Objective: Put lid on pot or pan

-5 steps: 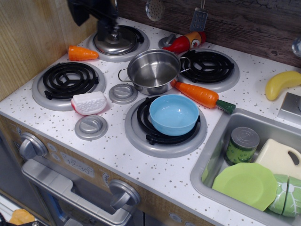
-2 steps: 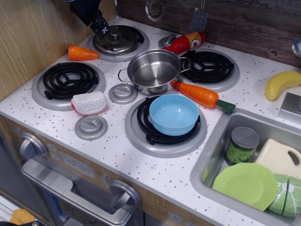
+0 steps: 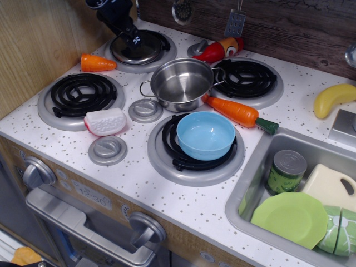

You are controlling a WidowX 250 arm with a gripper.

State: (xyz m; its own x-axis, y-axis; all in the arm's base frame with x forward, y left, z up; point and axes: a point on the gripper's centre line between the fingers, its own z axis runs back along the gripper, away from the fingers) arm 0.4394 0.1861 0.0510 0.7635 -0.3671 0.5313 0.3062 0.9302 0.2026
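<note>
Compared with the frame 0.4 s earlier, the gripper (image 3: 135,40) has shifted rightward, from the lid's left rim to directly over its centre; all other objects are unchanged. The lid (image 3: 137,48) lies on the burner behind and to the left of the pot (image 3: 182,83), only slightly apart from it. The dark gripper covers the lid's knob; whether its fingers are apart or closed on the knob cannot be told. The pot stands upright and uncovered at mid-stove. Just in front of the pot sits the blue bowl (image 3: 206,135) on a burner. An orange carrot (image 3: 232,111) touches the pot's right side. A small grey disc (image 3: 146,110) lies just beside the pot's front left.
</note>
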